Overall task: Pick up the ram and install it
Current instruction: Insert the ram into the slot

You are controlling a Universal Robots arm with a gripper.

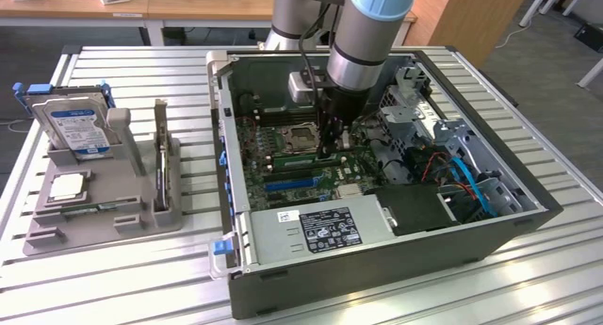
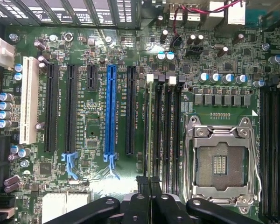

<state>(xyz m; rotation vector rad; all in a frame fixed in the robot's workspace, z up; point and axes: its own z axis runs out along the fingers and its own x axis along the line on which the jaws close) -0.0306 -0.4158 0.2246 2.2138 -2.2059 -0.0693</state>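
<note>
Pincer (image 2: 149, 182) is pressed almost together, empty, over one end of the ram (image 1: 303, 155). I see 1 thin green stick standing on edge, down at the memory slots (image 2: 170, 126), just beside the CPU socket (image 2: 220, 161). Room is tight: case wall (image 1: 226, 127) on the exterior view's left, drive cage (image 1: 414, 99) on its right. The case side is off.

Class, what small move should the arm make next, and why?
Probably ease straight down: the shut pincer is empty above one end of the ram, lined up along the memory slots beside the processor socket, seemingly not yet seated.
</note>
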